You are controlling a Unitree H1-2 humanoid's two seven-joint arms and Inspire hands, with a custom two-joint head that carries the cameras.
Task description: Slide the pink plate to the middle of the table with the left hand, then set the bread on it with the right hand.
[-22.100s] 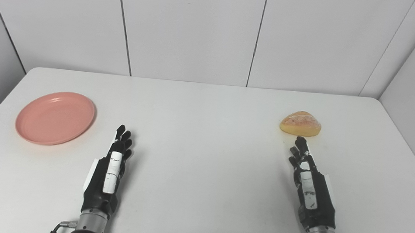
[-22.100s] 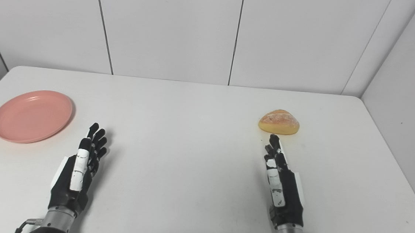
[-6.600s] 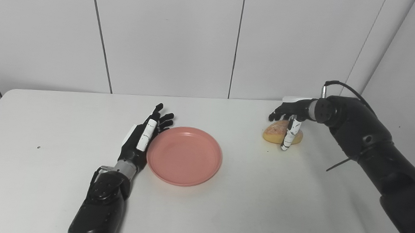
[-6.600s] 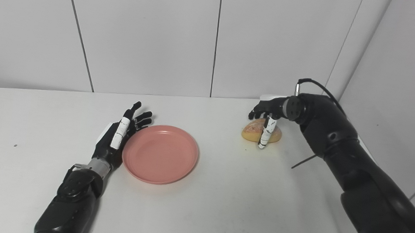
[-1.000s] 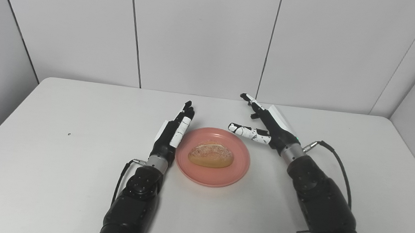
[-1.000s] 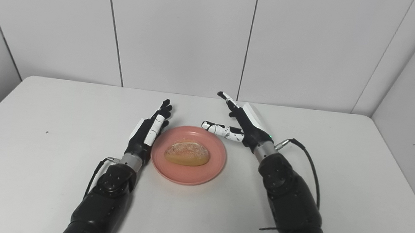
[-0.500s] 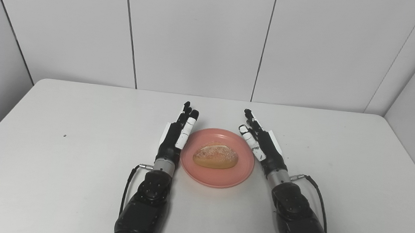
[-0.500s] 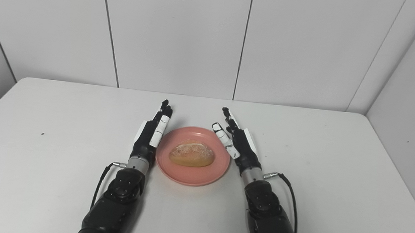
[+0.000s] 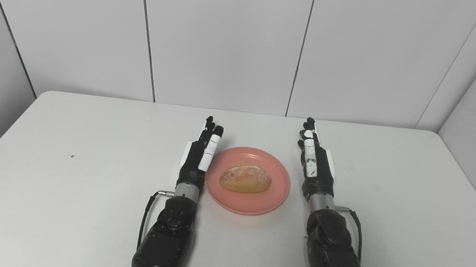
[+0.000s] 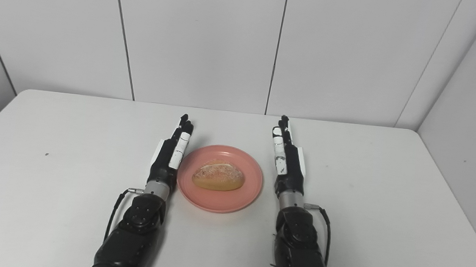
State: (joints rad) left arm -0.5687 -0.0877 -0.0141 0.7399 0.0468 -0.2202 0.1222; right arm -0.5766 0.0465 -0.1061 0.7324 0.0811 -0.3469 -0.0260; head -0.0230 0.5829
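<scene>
1. Since half a second ago, your right hand has swung off the rim and straightened, now lying flat and empty, apart from the round pink plastic plate.
2. The white table holds that plate at frame centre.
3. Your left hand rests flat, fingers extended, touching the plate's left rim.
4. The golden, crusty oval bread roll sits on the plate; both steps look done.

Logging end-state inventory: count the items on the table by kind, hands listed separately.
Plates: 1, the pink plate
Bread: 1, the bread, lying on the plate
Hands: 2, the left hand and the right hand, both open, one on each side of the plate
Total: 2 items, plus 2 hands
</scene>
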